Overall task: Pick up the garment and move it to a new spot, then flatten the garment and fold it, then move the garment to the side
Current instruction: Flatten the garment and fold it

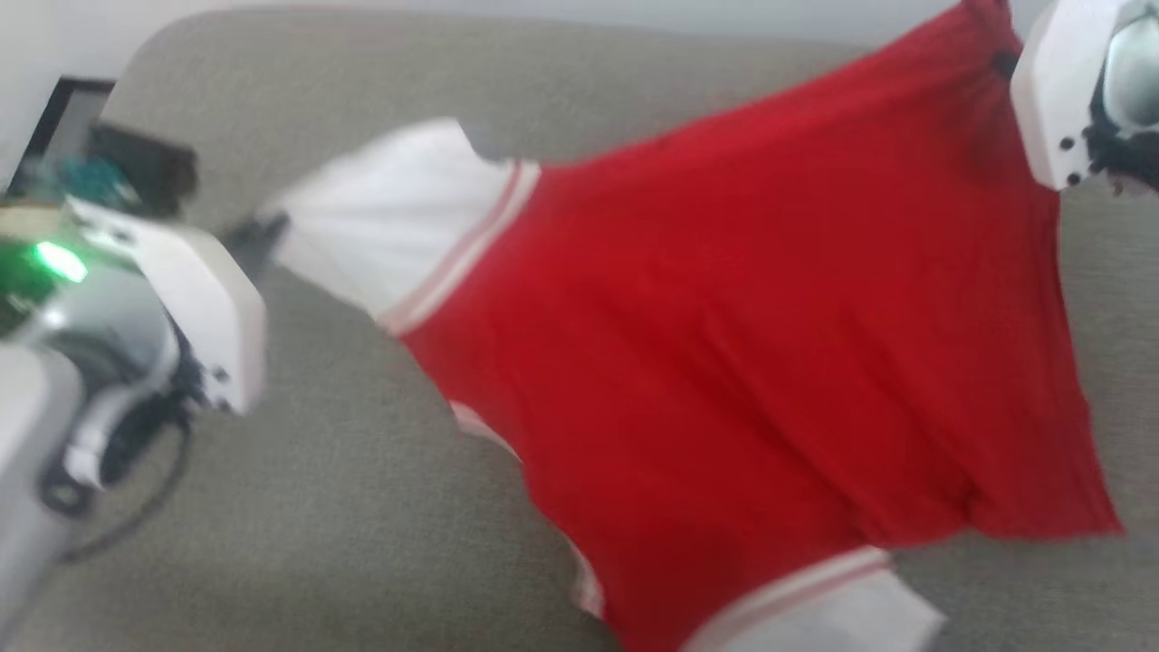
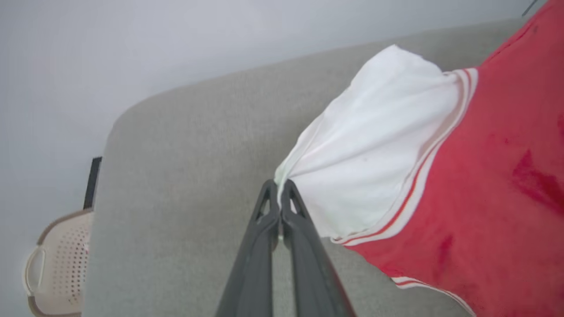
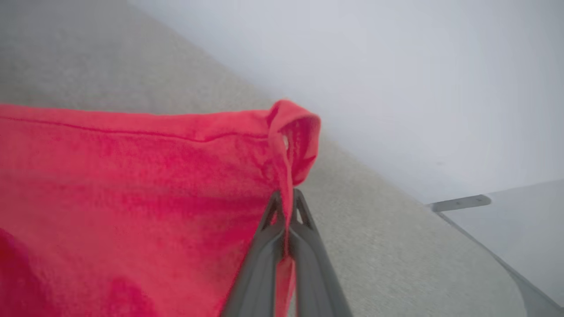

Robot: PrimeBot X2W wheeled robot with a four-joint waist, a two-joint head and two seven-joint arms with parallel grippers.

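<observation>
**Garment Held Stretched Between Both Grippers**

1. Garment position. The garment point(image 1: 742, 344) hangs spread out over the grey padded surface point(image 1: 362, 507), with its plain red body facing the head camera. It runs from the left gripper at mid-left of the head view to the right gripper at the upper right. The head view is blurred, so it is not possible to tell whether the lower edge touches the surface.

2. Left gripper. The left gripper point(image 2: 279, 193) has its jaws closed on the outer edge of one white sleeve point(image 2: 374, 145). The cloth bunches to a point at the fingertips and fans out toward the red-and-white striped trim point(image 2: 423, 176), where the sleeve joins the red body.

3. Right gripper. The right gripper point(image 3: 286, 207) has its jaws pressed together on a red corner point(image 3: 293, 132) of the garment. The corner folds over above the fingertips, and a stitched edge runs away from it to the left of the right wrist view.

4. Second sleeve. The other white sleeve point(image 1: 851, 607) sits at the bottom of the head view, below the red body.

5. Surroundings. A pale perforated basket point(image 2: 57, 264) stands beyond the left edge of the surface in the left wrist view. A green light point(image 1: 59, 261) glows on the left arm.
</observation>
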